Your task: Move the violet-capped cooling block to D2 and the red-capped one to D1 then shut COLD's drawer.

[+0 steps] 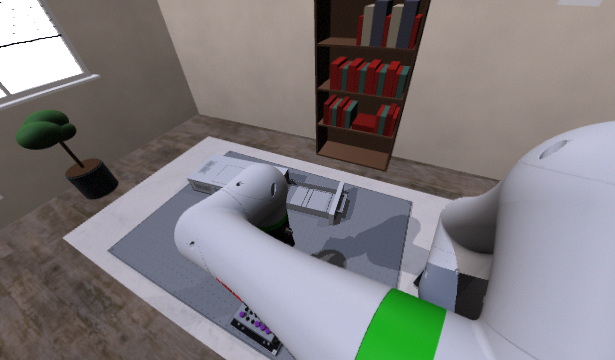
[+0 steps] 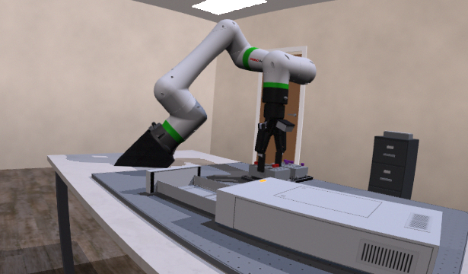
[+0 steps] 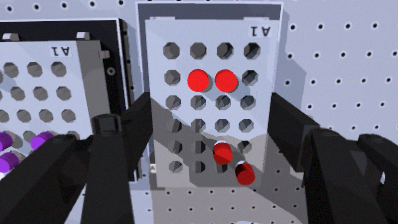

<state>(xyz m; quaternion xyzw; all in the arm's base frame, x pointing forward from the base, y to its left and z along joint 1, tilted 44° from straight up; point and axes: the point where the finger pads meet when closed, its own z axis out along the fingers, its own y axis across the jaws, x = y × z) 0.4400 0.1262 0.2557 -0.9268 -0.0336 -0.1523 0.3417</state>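
Note:
My gripper [image 3: 209, 108] is shut on the grey cooling block with red-capped tubes [image 3: 210, 100], one finger on each long side. The block carries several red caps, two in its second row and two near the lower end. It sits low over a dark slot frame on the deck, and also shows in the exterior view [image 2: 269, 171] under the gripper [image 2: 269, 160]. The block with violet-capped tubes [image 3: 45, 100] lies just to the left inside black locators, and it shows in the exterior and top views [image 2: 294, 169] [image 1: 254, 325]. In the top view the arm hides the gripper.
The cooler COLD [image 2: 325, 217] stands on the perforated deck with its drawer [image 2: 184, 186] pulled out and empty. An orange lamp [image 2: 262, 180] glows on COLD's top. The drawer also shows in the top view [image 1: 314, 200].

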